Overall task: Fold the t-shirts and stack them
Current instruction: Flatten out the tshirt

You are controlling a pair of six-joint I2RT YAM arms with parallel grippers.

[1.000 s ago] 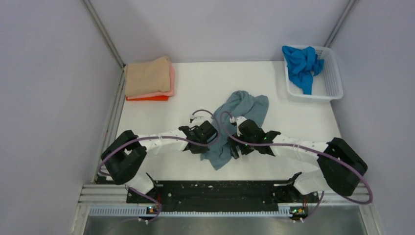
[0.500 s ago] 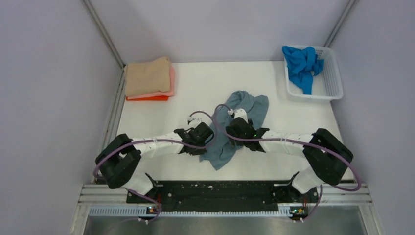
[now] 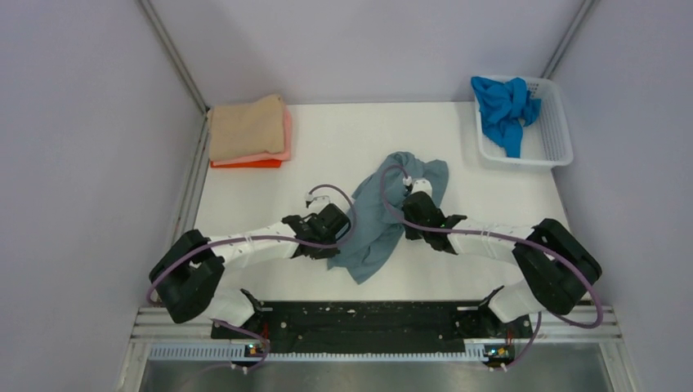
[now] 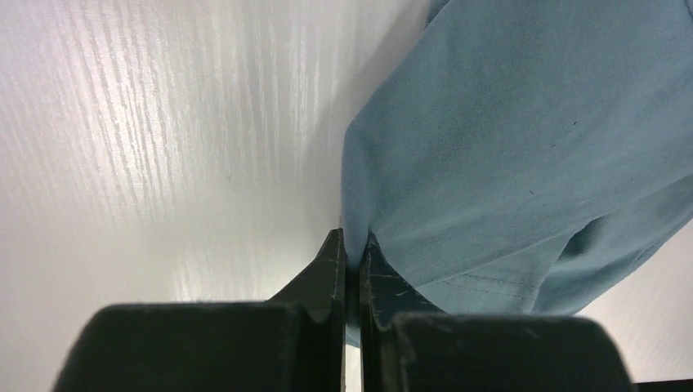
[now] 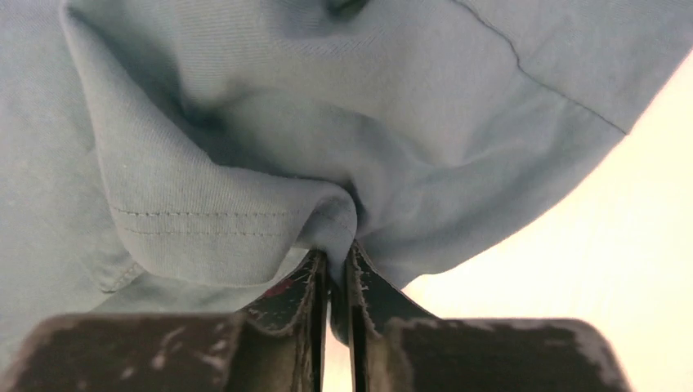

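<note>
White table (image 3: pixel 327 147) walled by plain grey panels. Lying crumpled between the two grippers: grey-blue t-shirt (image 3: pixel 384 216), not yet flat. Left gripper (image 4: pixel 351 245) pressed together on a thin edge of that cloth; right gripper (image 5: pixel 335 261) likewise pinching a bunched fold, stitched hem just to its left. Compared with a second ago, drawn apart: left gripper hardly moved, right gripper pushed ahead and outward, cloth stretched a little wider between them. Judged as the opening-out step, with folding proper yet to begin. Far ahead of the left gripper and off to its left, stack of folded shirts (image 3: pixel 245 126), tan over pink over orange. Far ahead and to the right of the right gripper, bright blue t-shirt (image 3: pixel 502 106) heaped in the white basket (image 3: pixel 549 140), waiting. Fingertips hidden under wrists and cables from above; collar and sleeves impossible to pick out; hem or sleeve edge in either grip, cannot tell.
</note>
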